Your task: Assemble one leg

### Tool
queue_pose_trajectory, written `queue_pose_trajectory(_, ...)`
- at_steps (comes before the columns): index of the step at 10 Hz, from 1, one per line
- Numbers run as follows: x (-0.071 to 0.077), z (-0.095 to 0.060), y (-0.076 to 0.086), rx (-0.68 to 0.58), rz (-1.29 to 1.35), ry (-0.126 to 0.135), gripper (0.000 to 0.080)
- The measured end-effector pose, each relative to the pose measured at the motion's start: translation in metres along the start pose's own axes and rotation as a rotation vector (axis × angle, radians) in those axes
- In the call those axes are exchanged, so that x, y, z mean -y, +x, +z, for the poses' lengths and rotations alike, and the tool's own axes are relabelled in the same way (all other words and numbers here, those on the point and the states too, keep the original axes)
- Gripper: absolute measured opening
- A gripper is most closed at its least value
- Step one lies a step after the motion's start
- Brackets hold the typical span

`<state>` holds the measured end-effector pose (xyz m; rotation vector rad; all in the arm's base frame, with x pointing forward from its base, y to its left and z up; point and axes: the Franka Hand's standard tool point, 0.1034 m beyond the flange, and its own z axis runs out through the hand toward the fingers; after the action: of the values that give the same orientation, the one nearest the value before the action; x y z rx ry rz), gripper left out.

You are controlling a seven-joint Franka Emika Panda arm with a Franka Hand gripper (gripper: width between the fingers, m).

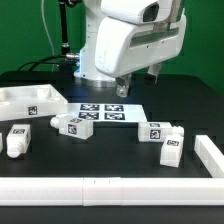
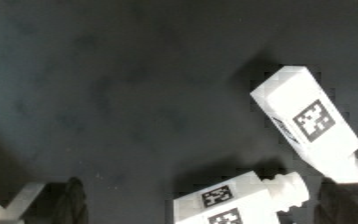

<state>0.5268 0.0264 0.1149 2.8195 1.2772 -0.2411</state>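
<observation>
The gripper point(image 1: 137, 82) is hanging empty with its jaws spread, probably so they can drop around the leg point(image 2: 243, 196) that is lying flat on the table point(image 2: 105, 90) below and between them, a second leg point(image 2: 311, 115) resting just beyond.

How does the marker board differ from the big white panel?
The marker board is thin and flat, carrying several tags; the panel is thicker, with one tag showing. The marker board lies mid-table; the panel sits at the exterior view's left edge. Both are white.
</observation>
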Motion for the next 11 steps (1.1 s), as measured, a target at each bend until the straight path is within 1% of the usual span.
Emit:
queue_pose_trajectory(3,0.001,0.0,-0.002,0.016,0.0,0.001,0.065)
queue_pose_trajectory(4,0.001,0.001,0.002,-0.007,-0.003,-0.013,0.065)
queue_pose_trajectory(5,0.006,0.005,0.007,-0.05,-0.002,-0.038,0.065)
queue_pose_trajectory(6,0.014,0.01,0.014,-0.078,0.03,-0.05,0.065)
queue_pose_trajectory(7,0.019,0.015,0.022,-0.093,0.117,-0.023,0.065)
queue_pose_trajectory(8,0.015,0.019,0.037,-0.129,0.181,-0.01,0.065)
queue_pose_trajectory(9,0.007,0.026,0.055,-0.182,0.233,-0.008,0.065)
queue_pose_trajectory(10,-0.004,0.027,0.067,-0.233,0.26,-0.026,0.065)
queue_pose_trajectory(11,-0.008,0.025,0.068,-0.246,0.27,-0.031,0.065)
